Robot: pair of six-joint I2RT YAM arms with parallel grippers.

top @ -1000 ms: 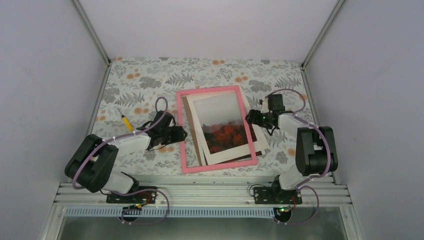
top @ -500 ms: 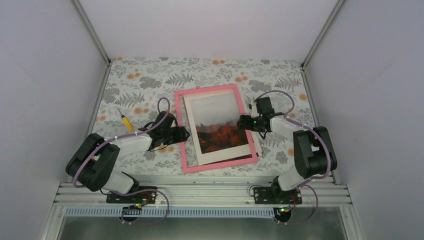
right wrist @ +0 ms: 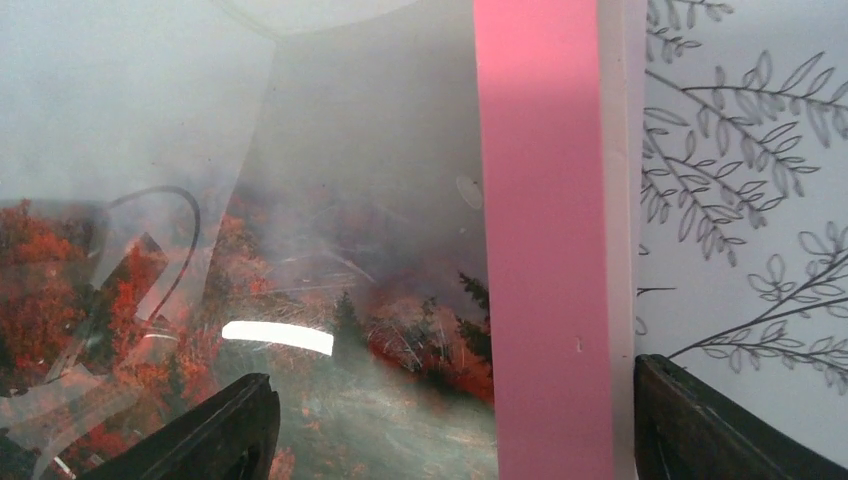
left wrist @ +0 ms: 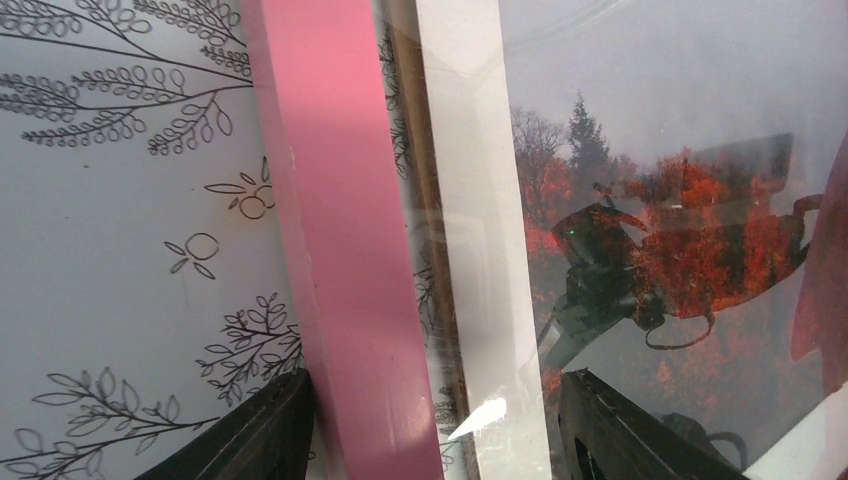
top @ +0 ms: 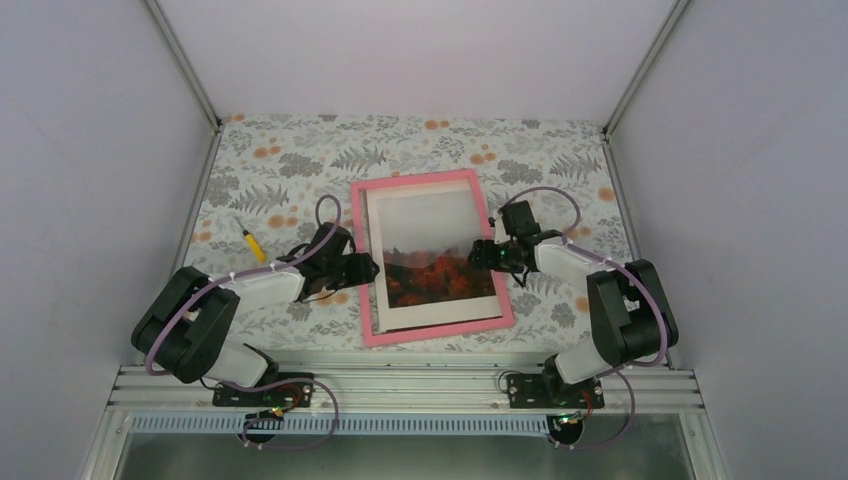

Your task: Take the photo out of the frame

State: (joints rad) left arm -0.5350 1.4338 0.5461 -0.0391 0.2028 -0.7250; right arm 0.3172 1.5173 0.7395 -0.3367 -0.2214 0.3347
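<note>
- At the far left, a small yellow thing (top: 252,243) lies on the flowered table (top: 300,160), well apart from the work.
- The left gripper (top: 365,268) is released. Its jaws stand on either side of the left rail of the pink frame (top: 436,331), we think to steady it.
- The photo (top: 435,270) lies inside the frame at the table's middle, under a shiny pane.
- The right gripper (top: 480,252), also released, straddles the right rail and holds nothing.
</note>
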